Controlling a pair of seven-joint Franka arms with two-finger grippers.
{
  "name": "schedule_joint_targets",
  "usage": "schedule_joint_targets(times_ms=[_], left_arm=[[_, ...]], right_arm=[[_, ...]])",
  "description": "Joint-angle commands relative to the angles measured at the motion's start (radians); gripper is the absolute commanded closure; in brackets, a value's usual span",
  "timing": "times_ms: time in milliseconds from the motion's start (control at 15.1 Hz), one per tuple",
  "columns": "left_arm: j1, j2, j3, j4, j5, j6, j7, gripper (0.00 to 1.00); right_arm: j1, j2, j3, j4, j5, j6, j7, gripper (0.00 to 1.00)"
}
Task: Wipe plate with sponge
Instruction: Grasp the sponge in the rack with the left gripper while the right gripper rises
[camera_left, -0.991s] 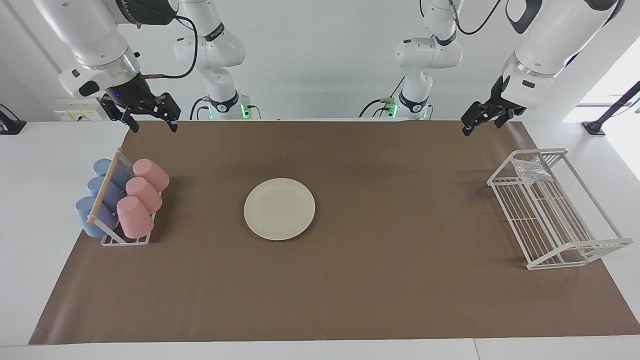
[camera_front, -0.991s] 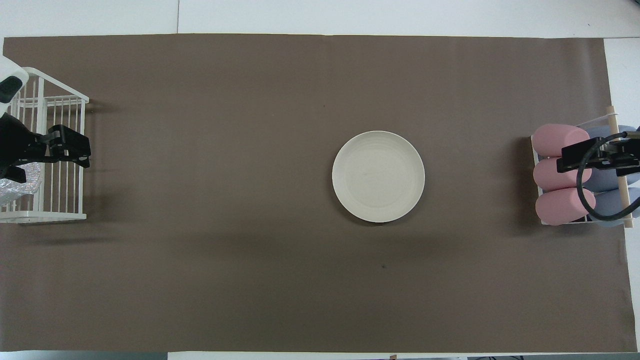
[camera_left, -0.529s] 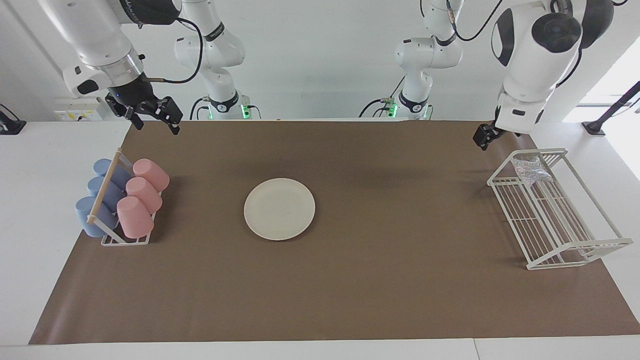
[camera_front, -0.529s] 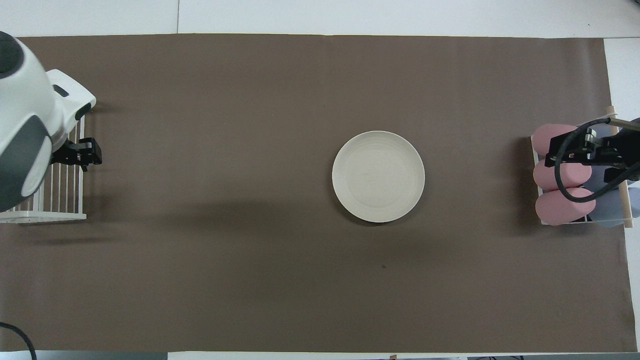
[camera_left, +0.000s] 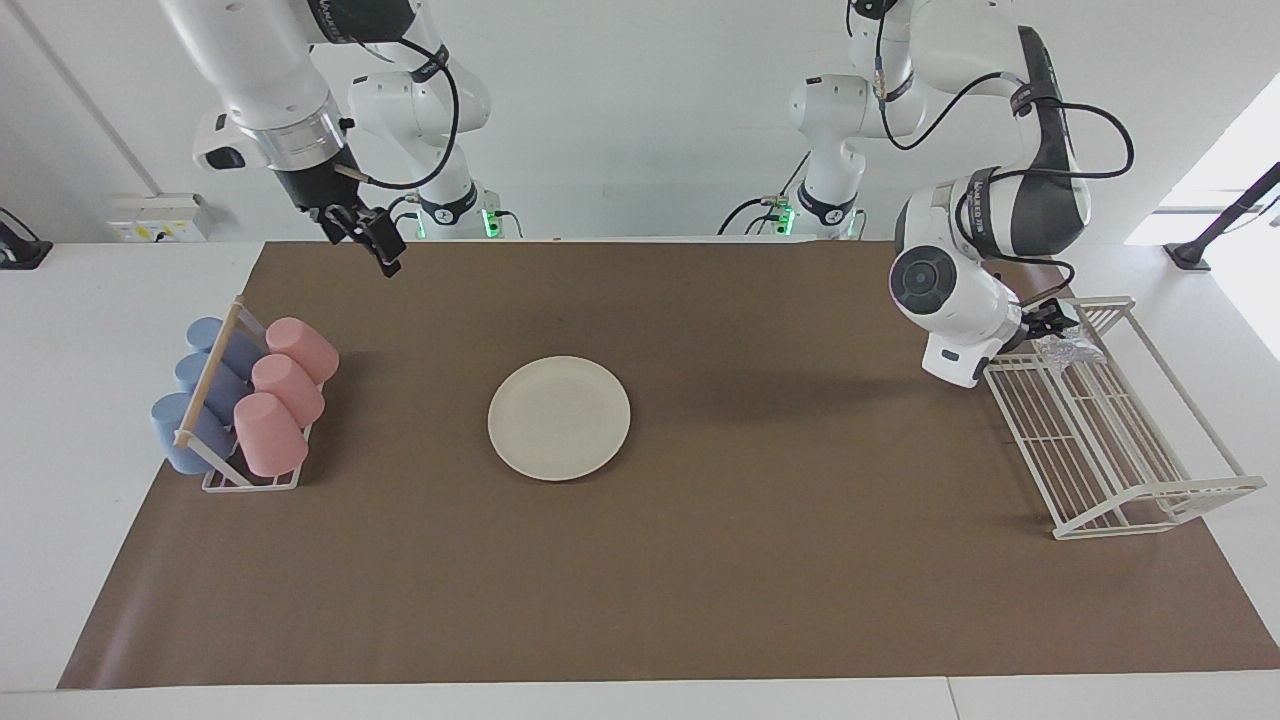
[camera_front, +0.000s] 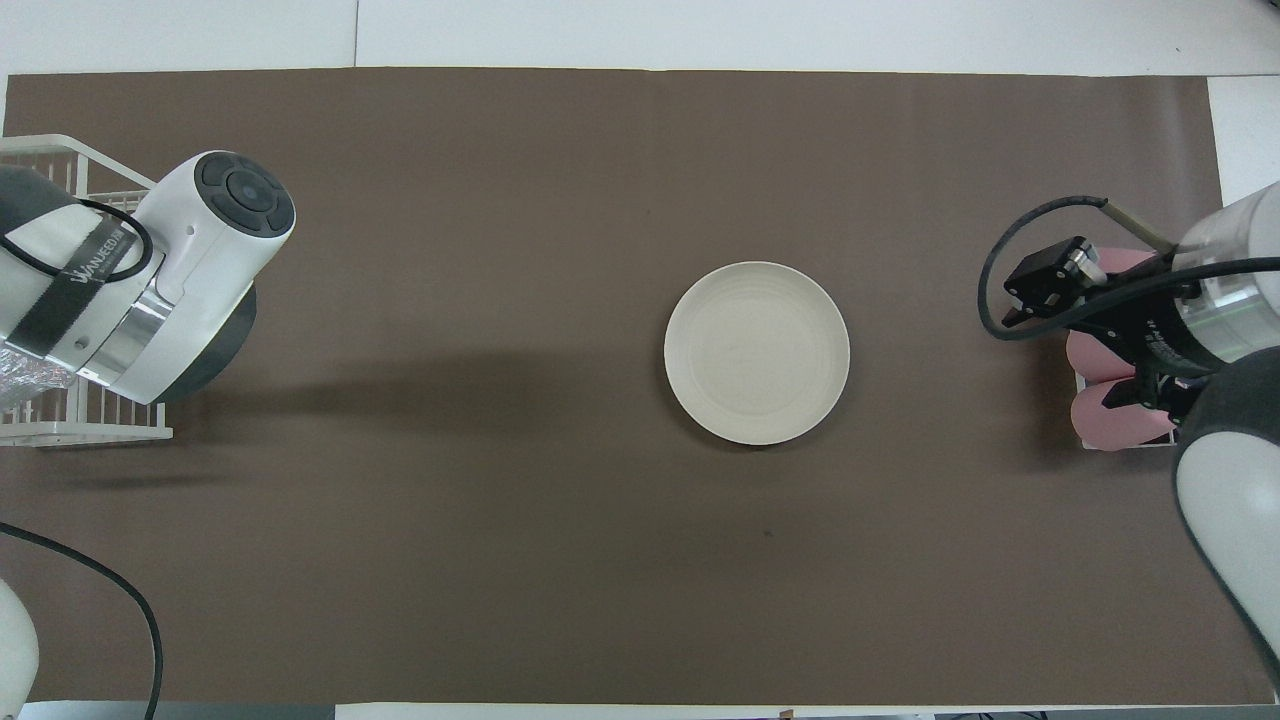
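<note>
One plate (camera_left: 559, 418) is seen flat on the brown mat (camera_left: 700, 580) that covers the counter (camera_left: 90, 330), about midway between the two ends. One sponge (camera_left: 1070, 347) lies in the white wire rack (camera_left: 1100, 440) at the left arm's end of the counter, in the part of the rack nearest the robots. One cup holder (camera_left: 215, 400) stands at the right arm's end, loaded with three pink cups (camera_left: 285, 395) and three blue cups (camera_left: 200, 385) lying on their sides.

The left gripper (camera_left: 1055, 322) is placed at the rack's near end, just beside the sponge; its jaws are taken to be spread wide, and nothing is seen to be held, though contact with the sponge cannot be told. In the overhead view this gripper is hidden under the arm's wrist housing. The right gripper (camera_left: 372, 240) is held in the air near the cup holder, with its jaws spread and empty.

Compared with a second ago, the left arm has been folded down from a raised pose so that its gripper is brought to the rack. The right gripper has been shifted toward the middle of the counter. The plate, sponge, rack and cups have not been moved.
</note>
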Motion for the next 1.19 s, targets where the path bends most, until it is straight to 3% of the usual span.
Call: schedule_joint_targets(times_ms=[0,330,793,925,1123], left_arm=[[0.032,-0.019,0.007,-0.037,0.031,0.048,-0.007,0.0],[0.037,-0.021,0.01,-0.043,0.03,0.036,-0.008,0.05],[0.038,-0.036,0.011,-0.075,0.031,-0.002,-0.061,0.2],[0.037,-0.036,0.011,-0.069,0.031,-0.025,-0.059,0.35],[0.032,-0.036,0.011,-0.058,0.031,-0.044,-0.058,0.72]], right_arm=[[-0.007,-0.023,0.041,-0.014,0.039,-0.019,0.181,0.0],[-0.007,-0.034,0.075,-0.02,0.124,-0.02,0.432,0.0],[-0.007,-0.037,0.082,-0.026,0.122,-0.009,0.472,0.0],[-0.007,-0.037,0.085,-0.025,0.122,-0.009,0.498,0.0],[-0.005,-0.035,0.098,-0.02,0.122,-0.01,0.556,0.0]])
